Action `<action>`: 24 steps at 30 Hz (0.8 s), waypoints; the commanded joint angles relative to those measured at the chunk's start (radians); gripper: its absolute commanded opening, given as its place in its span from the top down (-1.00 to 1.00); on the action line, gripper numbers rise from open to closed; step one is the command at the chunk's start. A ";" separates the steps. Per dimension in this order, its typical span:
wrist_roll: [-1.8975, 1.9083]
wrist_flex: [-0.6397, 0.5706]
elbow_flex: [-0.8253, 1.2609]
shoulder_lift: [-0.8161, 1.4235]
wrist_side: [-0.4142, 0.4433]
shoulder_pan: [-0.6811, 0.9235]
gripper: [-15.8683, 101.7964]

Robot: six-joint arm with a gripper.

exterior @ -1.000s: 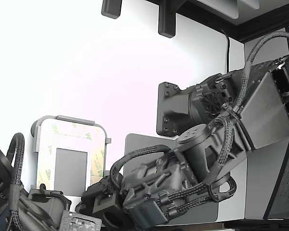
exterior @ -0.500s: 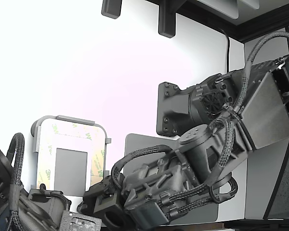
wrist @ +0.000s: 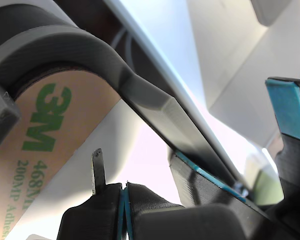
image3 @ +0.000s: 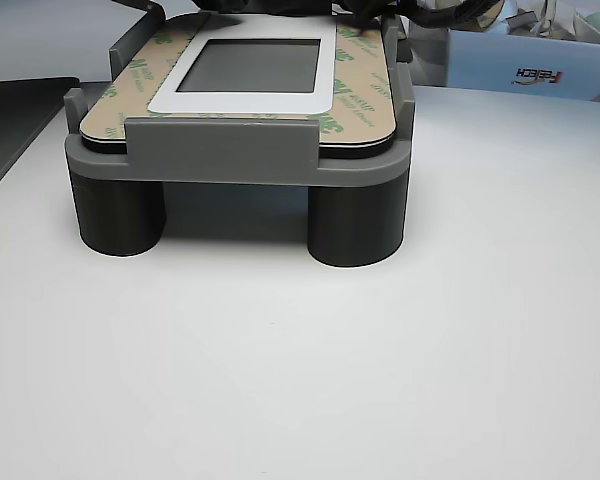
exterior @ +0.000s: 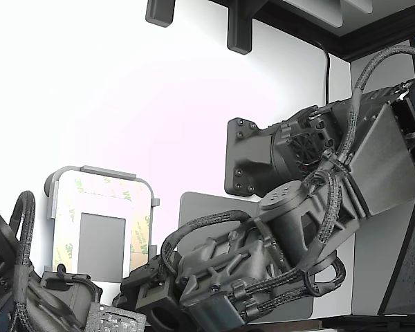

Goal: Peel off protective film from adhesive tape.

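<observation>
The protective film [wrist: 45, 150] is a tan liner with green "3M" print and fills the left part of the wrist view close up. It lies flat as a frame [image3: 355, 95] around a grey rectangle [image3: 250, 65], covering the adhesive tape, of which I see no bare part. The light grey tray [image3: 220, 150] holds it on dark legs. My gripper [wrist: 124, 192] is shut, its blue pads pressed together just off the film's edge, with nothing visible between them. A thin dark tab [wrist: 97, 170] sticks up from one finger. In the exterior view my gripper [exterior: 142, 280] sits at the tray's lower right corner.
A dark grey rounded mat [exterior: 207, 207] lies behind my arm. A second arm [exterior: 28, 290] with braided cables sits at the exterior view's lower left. Another blue-padded dark part [wrist: 290, 110] shows in the wrist view. A white box [image3: 520, 70] stands behind the tray.
My arm's forearm and wrist have sunk slightly lower in the exterior view, staying beside the tray's lower right corner. The film and tray have not moved.
</observation>
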 commanded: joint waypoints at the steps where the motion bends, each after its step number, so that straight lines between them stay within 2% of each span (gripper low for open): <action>1: 0.000 -0.008 -0.029 0.014 -0.005 -0.012 0.90; 24: -0.043 -0.044 -0.003 0.000 -0.020 -0.034 0.91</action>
